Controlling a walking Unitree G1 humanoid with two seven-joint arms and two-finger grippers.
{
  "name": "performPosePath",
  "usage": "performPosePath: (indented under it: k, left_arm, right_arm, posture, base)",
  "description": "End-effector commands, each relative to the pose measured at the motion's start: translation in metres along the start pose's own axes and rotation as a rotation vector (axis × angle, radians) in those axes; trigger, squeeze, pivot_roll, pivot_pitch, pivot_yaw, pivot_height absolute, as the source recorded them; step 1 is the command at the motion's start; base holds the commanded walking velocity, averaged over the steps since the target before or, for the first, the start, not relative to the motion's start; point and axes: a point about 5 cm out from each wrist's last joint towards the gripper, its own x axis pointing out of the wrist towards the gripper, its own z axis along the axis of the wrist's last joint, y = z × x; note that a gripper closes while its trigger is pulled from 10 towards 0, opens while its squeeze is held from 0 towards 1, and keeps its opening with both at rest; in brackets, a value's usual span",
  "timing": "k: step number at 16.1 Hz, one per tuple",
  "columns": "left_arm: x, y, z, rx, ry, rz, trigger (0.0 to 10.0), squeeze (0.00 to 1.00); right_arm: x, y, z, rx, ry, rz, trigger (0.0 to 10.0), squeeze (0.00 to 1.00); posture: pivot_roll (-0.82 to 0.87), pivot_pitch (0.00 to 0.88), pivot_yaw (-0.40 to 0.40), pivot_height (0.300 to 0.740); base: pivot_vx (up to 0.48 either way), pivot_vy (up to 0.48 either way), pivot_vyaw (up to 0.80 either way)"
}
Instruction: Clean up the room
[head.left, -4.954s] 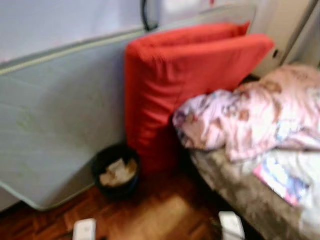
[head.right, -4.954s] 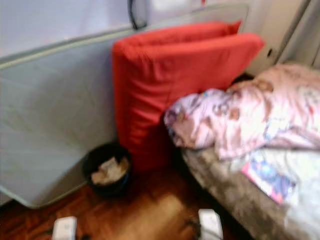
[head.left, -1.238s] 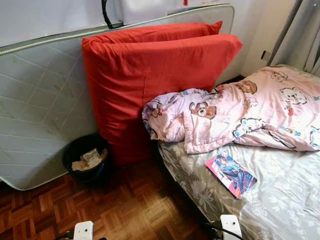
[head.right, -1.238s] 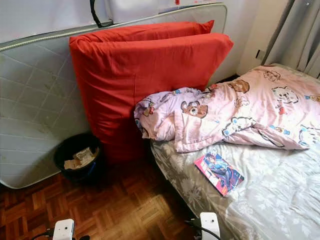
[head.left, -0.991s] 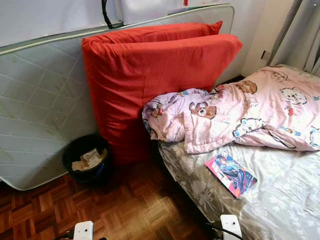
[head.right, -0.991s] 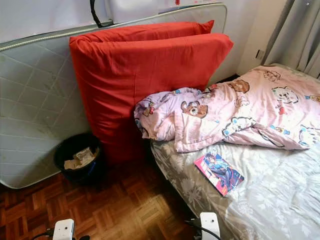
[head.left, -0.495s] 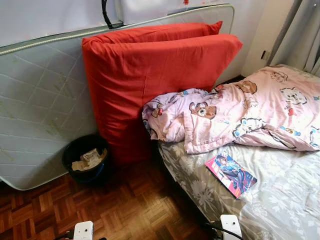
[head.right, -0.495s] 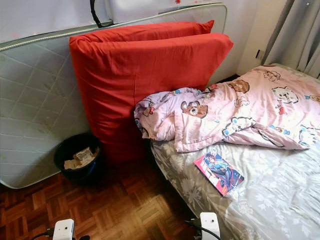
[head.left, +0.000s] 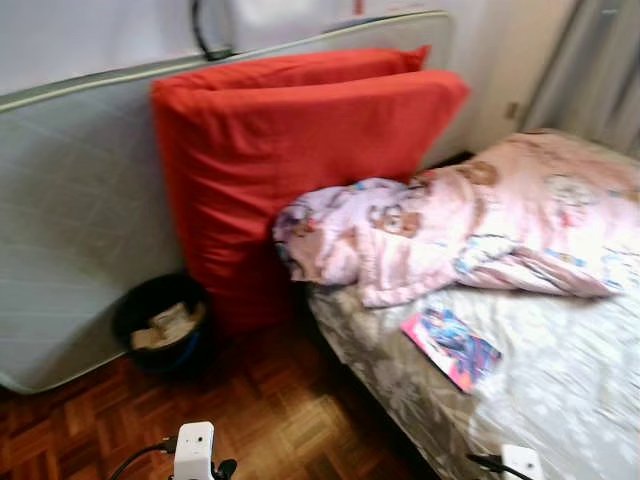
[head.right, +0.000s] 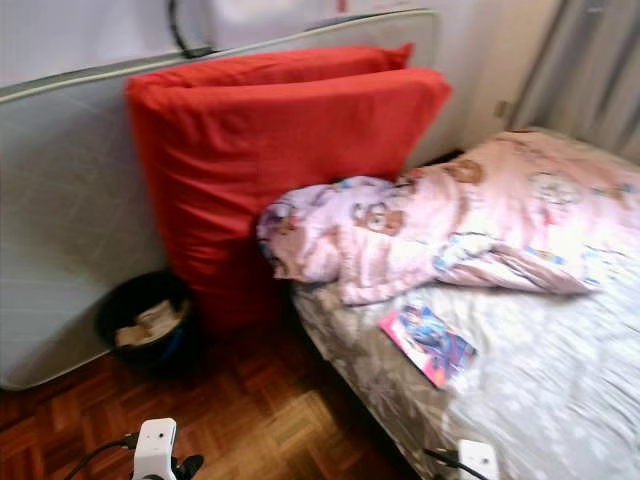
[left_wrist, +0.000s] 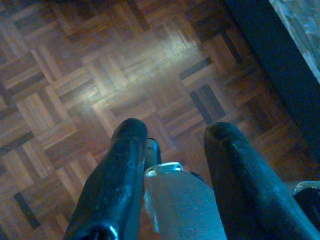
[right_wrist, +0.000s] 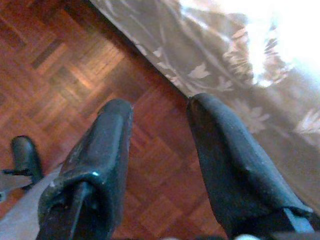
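Camera view has shifted and blurred; scene objects lie as before. Comic book (head.left: 450, 349) rests on the bed (head.left: 570, 400) beside the duvet (head.left: 480, 225). Left end effector (left_wrist: 172, 135) and right end effector (right_wrist: 157, 112) hang spread and empty above the parquet floor (left_wrist: 75, 75).

A mattress (head.left: 70, 200) leans on the wall at left, with a cushion (head.left: 290, 160) propped in front of it. A bin (head.left: 160, 322) sits on the floor (head.left: 270, 420) before both, left of the bed (head.left: 560, 400). On the bed, a quilt (head.left: 470, 225) lies behind a book (head.left: 450, 348).
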Motion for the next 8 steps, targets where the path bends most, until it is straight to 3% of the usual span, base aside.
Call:
performPosePath:
  k: [1,4,8]
  left_arm:
    - [-0.0011,0.0024,-0.0052,0.02,0.03,0.004,10.0,0.0]
    - [-0.0008,0.0022,-0.0042,0.03,0.032,0.005,10.0,0.0]
    - [-0.001,0.0036,-0.0045,0.026,0.029,0.025,10.0,0.0]
  right_arm:
    - [0.0026,0.0107,0.0029,0.011,0.0,0.026,10.0,0.0]
    - [0.0033,0.0151,0.0035,0.022,-0.004,0.041,10.0,0.0]
    - [0.0012,0.0056,0.0024,0.039,-0.013,0.032,10.0,0.0]
  posture:
    - [-0.06,0.0,-0.014,0.74]
    - [-0.06,0.0,-0.018,0.74]
    - [-0.05,0.0,-0.025,0.74]
  base:
    - [0.0,0.0,0.0]
    - [0.0,0.0,0.0]
    - [0.0,0.0,0.0]
